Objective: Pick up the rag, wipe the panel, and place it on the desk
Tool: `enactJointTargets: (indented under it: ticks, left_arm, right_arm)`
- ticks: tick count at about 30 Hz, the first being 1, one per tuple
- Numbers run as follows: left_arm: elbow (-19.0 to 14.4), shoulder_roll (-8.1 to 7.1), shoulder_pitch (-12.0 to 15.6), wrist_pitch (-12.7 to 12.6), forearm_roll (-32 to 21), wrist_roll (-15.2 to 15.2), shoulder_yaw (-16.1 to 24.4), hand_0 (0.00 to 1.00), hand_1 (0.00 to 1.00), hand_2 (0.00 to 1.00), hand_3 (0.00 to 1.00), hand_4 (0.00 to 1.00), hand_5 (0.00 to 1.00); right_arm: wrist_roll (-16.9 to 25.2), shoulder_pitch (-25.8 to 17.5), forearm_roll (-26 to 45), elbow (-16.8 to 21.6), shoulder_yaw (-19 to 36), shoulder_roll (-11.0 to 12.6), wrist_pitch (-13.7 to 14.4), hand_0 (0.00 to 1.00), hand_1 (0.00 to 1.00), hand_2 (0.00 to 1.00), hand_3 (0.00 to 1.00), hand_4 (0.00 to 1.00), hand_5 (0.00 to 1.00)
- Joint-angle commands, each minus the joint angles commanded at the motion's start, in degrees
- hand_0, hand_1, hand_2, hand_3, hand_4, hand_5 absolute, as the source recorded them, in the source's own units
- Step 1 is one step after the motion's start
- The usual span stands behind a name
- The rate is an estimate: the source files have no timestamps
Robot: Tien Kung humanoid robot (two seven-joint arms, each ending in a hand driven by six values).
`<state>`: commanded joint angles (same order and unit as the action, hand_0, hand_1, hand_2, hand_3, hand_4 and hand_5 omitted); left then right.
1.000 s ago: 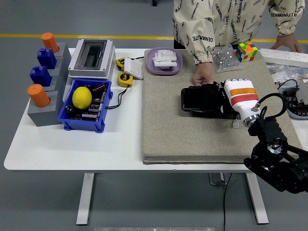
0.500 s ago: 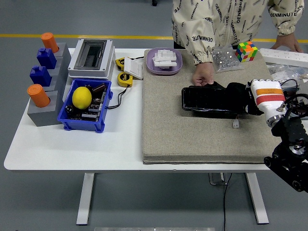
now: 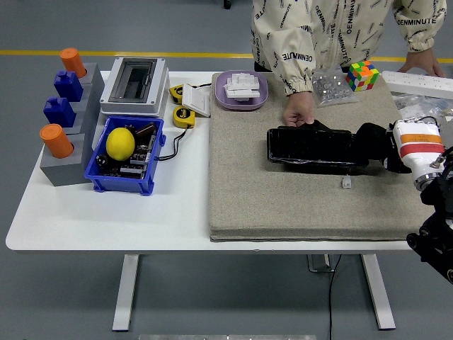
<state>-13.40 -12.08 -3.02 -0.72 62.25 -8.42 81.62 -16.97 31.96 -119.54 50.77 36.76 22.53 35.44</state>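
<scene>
One robot hand [image 3: 414,145] works the table's right side, its white-and-orange back toward the camera and its dark fingers curled over a black rag [image 3: 374,142] at the right end of the panel [image 3: 311,146]. The left arm is out of view.

Left of the panel, on bare white table [image 3: 106,212], sit hard plastic things: grey stepped blocks [image 3: 67,152] with orange and blue pegs, a blue bin [image 3: 126,159] holding a smooth yellow ball [image 3: 120,143], a grey box [image 3: 134,85] with a clear lid, and a yellow tape measure [image 3: 184,116].

The panel itself is a flat, glossy black rectangle lying on a coarse tan felt mat [image 3: 283,198]; a lilac tray [image 3: 242,90] rests on the mat behind it. A person's hand [image 3: 299,112] steadies the panel's far edge.

Right of the panel, the rag looks soft and bunched, touching the panel's end. A colour cube [image 3: 362,75] and a clear bag [image 3: 331,85] lie behind.

To wipe well, the hand should probably keep the cloth flat and pressed lightly, sweep the glossy face along its length, and stay clear of the person's fingers, since the slick panel could slide on the felt.
</scene>
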Motion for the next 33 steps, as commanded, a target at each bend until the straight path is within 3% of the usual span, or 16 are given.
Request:
enactJointTargets:
  ticks: [17,33]
  left_arm:
    - [0.04,-0.38,0.2,-0.02,-0.17,-0.02,-0.67,0.604,0.636,0.637,0.562,0.631,0.448]
    - [0.12,-0.56,0.06,-0.03,-0.26,-0.03,-1.06,0.604,0.636,0.637,0.562,0.631,0.448]
  right_arm:
    - [-0.04,0.09,-0.09,0.3,-0.98,-1.62,0.04,0.278,0.358,0.373,0.376,0.915,0.087]
    - [-0.13,2.88,0.26,0.39,-3.59,-5.93,0.16,0.277,0.358,0.373,0.376,0.914,0.086]
